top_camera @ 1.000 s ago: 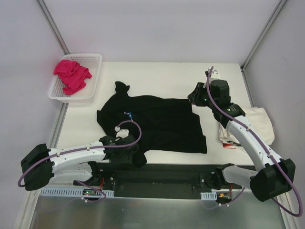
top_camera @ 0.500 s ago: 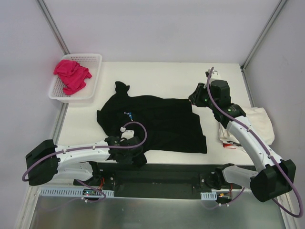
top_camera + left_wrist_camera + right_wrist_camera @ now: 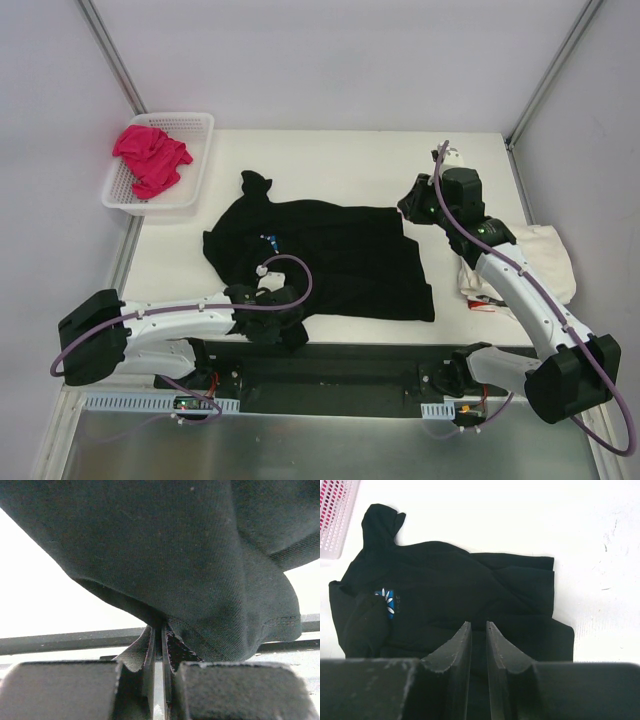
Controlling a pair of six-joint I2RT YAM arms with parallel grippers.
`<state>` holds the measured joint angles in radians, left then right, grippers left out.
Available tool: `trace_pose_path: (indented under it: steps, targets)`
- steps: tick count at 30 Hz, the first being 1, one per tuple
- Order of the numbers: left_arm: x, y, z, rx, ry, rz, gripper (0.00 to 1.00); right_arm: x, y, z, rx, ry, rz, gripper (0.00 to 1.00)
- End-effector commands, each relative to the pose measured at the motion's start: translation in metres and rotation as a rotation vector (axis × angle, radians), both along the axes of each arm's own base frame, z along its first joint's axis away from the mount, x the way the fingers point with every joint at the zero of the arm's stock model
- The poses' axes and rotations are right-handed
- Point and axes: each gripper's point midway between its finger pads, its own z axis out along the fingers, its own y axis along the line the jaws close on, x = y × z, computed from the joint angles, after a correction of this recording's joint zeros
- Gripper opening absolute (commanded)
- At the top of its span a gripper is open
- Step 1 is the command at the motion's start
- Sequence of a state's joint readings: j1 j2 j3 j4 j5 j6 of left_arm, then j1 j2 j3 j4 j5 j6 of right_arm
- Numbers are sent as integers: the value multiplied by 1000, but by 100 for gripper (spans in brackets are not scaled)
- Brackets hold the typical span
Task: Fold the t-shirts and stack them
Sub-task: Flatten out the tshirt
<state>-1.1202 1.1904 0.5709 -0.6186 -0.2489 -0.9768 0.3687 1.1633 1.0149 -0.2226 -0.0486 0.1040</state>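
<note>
Top view: bright, even overhead light with soft shadows. Left wrist view: the white table [image 3: 45, 590] is blown out at frame left, and my fingers [image 3: 60, 690] blur along the bottom edge. Right wrist view: the black t-shirt [image 3: 470, 590] is sharp, its folds crushed dark.

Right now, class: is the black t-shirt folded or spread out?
Mostly spread out: the black t-shirt lies rumpled across the table, its blue patch showing.

Top: overhead from behind, whole surface [image 3: 340, 160].
Left wrist: tight against black t-shirt [image 3: 165, 555].
Right wrist: farther back, same shirt.
</note>
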Motion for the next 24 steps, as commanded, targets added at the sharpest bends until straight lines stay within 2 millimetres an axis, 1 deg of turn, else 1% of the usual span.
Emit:
trace_pose_path:
  steps: [1,2,3,4,5,6,7,8,9,11,12,13,14,15,17,18,20,21,22,23,24]
  targets:
    - [6,9,15,60,-39,-13,0,2,-5,18,5,-49,-21,20]
    - [12,10,22,71,-72,-5,0,1,-6,12,-1,-35,-22,19]
    - [22,3,40,53,-119,-6,0,0,-5,10,-4,-28,-20,19]
    - [29,4,54,48,-160,0,0,0,-6,4,-11,-13,-20,19]
    - [32,12,67,80,-185,5,0,-2,-7,-1,-17,6,-22,19]
    - [50,10,94,76,-284,16,0,-5,-7,-11,-25,30,-19,23]
    - [57,11,110,68,-328,21,0,-8,-7,-18,-26,49,-11,25]
    - [61,19,124,102,-362,17,0,-9,-7,-24,-31,62,-11,25]
    - [75,18,151,94,-445,29,0,-12,-9,-35,-39,85,-13,27]
    - [86,22,176,113,-518,33,0,-15,-11,-48,-57,116,-21,30]
    - [90,23,193,112,-553,33,0,-16,-13,-51,-61,126,-24,34]
    - [98,28,205,131,-607,48,0,-19,-12,-58,-61,143,-19,36]
    - [101,29,212,138,-629,52,0,-21,-11,-60,-54,156,-17,37]
    - [105,30,222,138,-657,57,0,-24,-10,-63,-47,170,-12,40]
    - [115,37,235,155,-709,84,0,-34,-8,-73,-41,214,10,43]
    - [119,39,245,157,-733,91,0,-39,-8,-74,-35,219,10,44]
    - [130,45,262,166,-800,135,0,-54,-12,-89,-42,268,13,45]
    - [133,47,271,175,-825,128,0,-60,-14,-85,-35,258,15,46]
    - [144,45,283,148,-869,166,0,-66,-15,-87,-30,268,19,47]
    - [149,47,291,169,-888,143,0,-78,-18,-96,-35,298,23,47]
    - [155,47,296,169,-900,142,0,-83,-19,-90,-23,282,21,47]
